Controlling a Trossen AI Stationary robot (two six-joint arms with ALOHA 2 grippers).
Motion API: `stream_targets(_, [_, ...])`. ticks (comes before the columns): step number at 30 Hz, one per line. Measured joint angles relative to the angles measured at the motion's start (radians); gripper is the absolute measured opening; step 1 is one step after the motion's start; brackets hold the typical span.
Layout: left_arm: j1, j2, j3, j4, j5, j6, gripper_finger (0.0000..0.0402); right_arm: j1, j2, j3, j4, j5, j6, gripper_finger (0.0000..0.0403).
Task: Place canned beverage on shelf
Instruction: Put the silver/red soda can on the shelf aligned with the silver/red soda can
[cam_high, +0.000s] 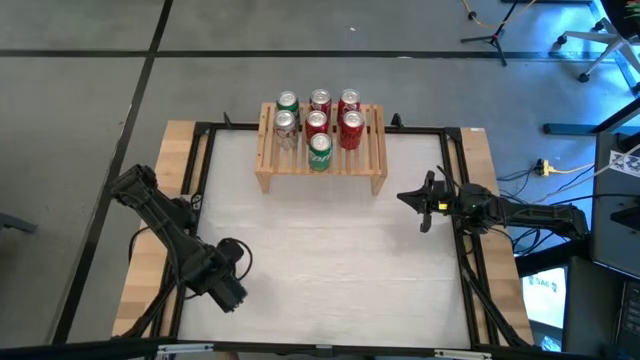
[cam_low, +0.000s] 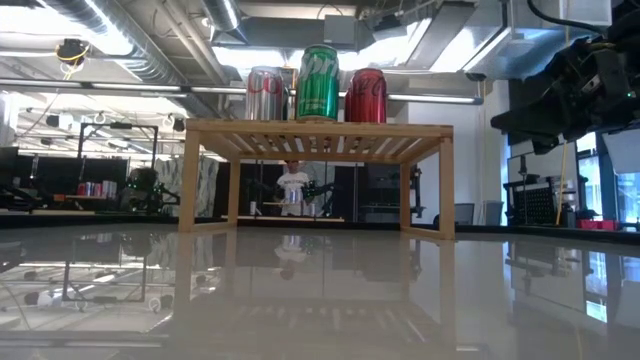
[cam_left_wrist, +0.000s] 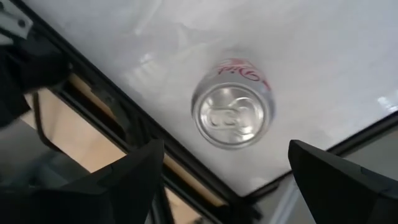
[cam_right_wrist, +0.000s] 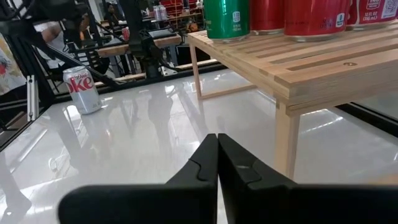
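Above the near-left table corner, our left gripper (cam_left_wrist: 221, 180), jaws released, should descend centred over the upright silver aluminium can (cam_left_wrist: 233, 112); right gripper (cam_right_wrist: 216, 158) waits clenched near the light slatted wooden shelf (cam_high: 321, 160).

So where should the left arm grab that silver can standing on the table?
Grip the silver soda can around its round side wall at mid-height, coming straight down from above. It stands upright on the white tabletop, lid up, and the left end effector hangs over it, fingers open wider than the can. The right end effector waits shut.
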Motion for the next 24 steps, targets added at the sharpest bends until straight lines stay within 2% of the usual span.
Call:
stream_targets(10, [0.000, 0.000, -0.095, 0.094, 0.008, 0.044, 0.0334, 0.000, 0.000, 0.000, -0.001, 0.000, 0.001, 0.0002])
stream_targets(24, [-0.001, 0.000, -0.116, 0.103, -0.017, 0.062, 0.0334, 0.000, 0.000, 0.000, -0.001, 0.000, 0.001, 0.0002])
